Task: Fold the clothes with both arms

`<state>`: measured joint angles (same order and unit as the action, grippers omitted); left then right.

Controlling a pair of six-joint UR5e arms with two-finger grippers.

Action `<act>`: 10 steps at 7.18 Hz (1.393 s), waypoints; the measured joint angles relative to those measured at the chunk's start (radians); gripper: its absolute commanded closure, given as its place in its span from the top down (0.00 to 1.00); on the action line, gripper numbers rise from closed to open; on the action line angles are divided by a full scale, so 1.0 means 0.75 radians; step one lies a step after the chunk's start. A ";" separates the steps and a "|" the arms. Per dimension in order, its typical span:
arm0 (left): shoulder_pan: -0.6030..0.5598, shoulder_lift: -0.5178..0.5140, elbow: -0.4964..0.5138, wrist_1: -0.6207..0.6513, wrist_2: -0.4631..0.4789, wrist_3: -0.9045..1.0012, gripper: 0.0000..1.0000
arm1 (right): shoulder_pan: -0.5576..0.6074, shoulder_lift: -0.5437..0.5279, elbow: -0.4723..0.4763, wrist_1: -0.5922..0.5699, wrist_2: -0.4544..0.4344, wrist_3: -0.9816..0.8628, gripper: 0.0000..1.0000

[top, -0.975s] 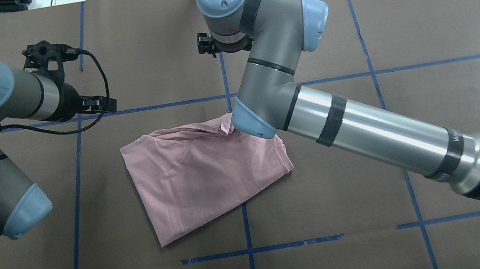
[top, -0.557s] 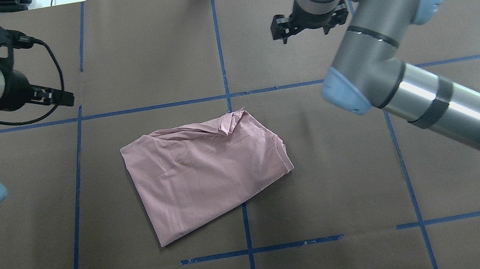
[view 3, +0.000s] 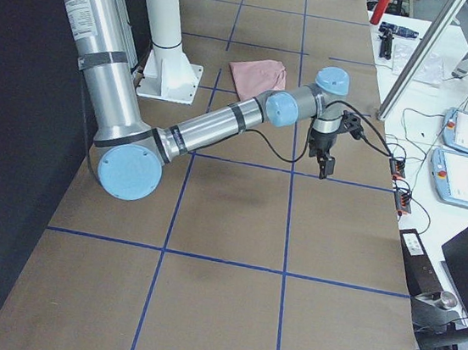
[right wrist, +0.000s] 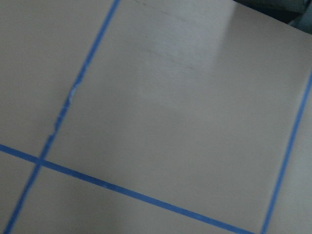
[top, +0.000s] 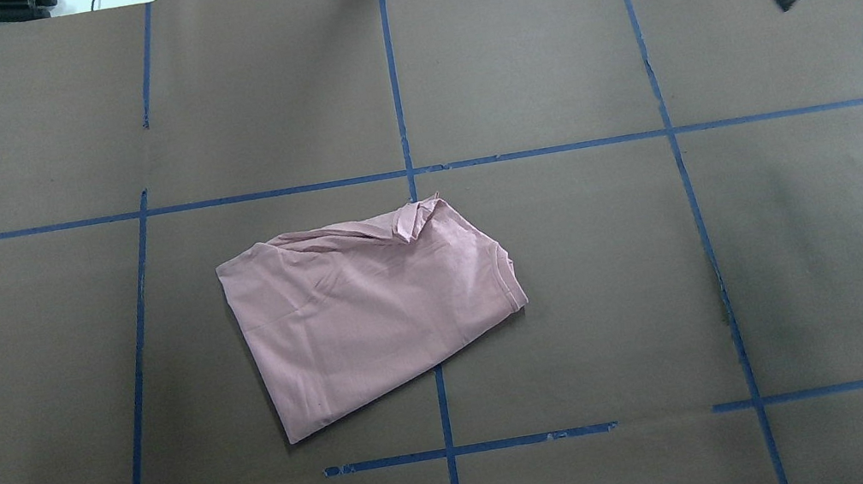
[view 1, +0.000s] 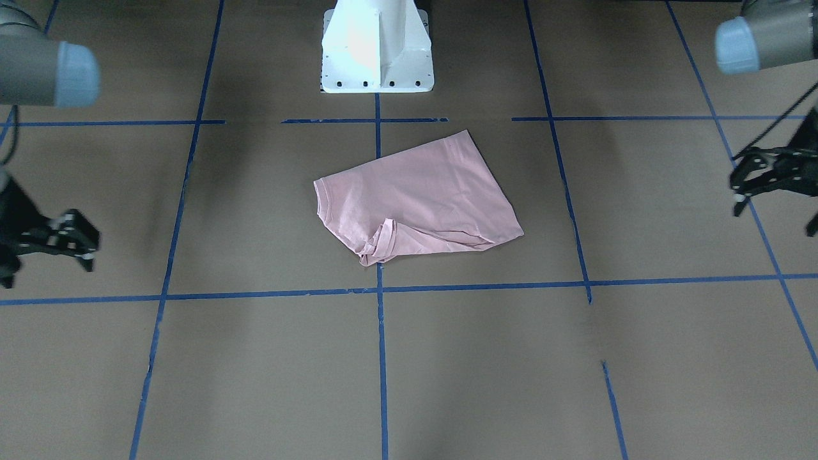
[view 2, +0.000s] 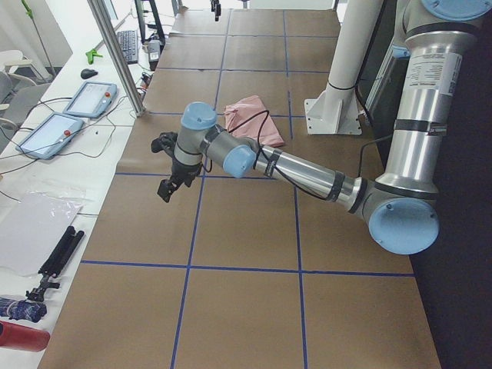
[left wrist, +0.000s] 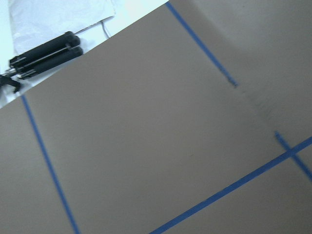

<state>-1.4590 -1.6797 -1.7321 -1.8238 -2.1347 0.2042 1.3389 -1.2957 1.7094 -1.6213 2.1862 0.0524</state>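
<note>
So the pale pink T-shirt (top: 373,312) is lying folded on the brown counter (top: 600,319), roughly in the middle, sitting across the centre blue tape line (top: 443,413); nothing is touching it. It's a lopsided four-sided bundle; the corner farthest from the robot is bunched into a little crumple (top: 415,219), and a ribbed hem runs along the edge on the robot's right (top: 507,273). In the front-facing view the white pedestal (view 1: 377,45) is just behind it.

Both arms are way out to the sides, well apart from the shirt. The left arm (view 2: 307,173) stretches high over the counter's left end; the left end effector (view 1: 735,182) hangs above the paper with its fingers spread, holding nothing. The right arm (view 3: 214,126) does the same at the other end; the right end effector (view 1: 89,241) is also spread and empty.

The wrist cams don't show much; the right one has only brown paper, tape lines and a dark object in the top right corner, and the left one also catches a black tube-shaped thing (left wrist: 46,51) lying just off the counter's edge.
</note>
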 measured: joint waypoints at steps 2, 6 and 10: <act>-0.164 0.041 0.185 0.020 -0.115 0.173 1.00 | 0.191 -0.213 -0.105 0.011 0.067 -0.235 1.00; -0.247 0.188 0.362 0.027 -0.260 0.132 1.00 | 0.278 -0.447 -0.153 0.040 0.108 -0.197 1.00; -0.245 0.202 0.281 0.063 -0.356 -0.019 1.00 | 0.287 -0.453 -0.100 0.038 0.160 -0.175 1.00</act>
<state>-1.6426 -1.5282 -1.5214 -1.7769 -2.4019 0.1903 1.5538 -1.6354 1.6346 -1.5927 2.3064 -0.0787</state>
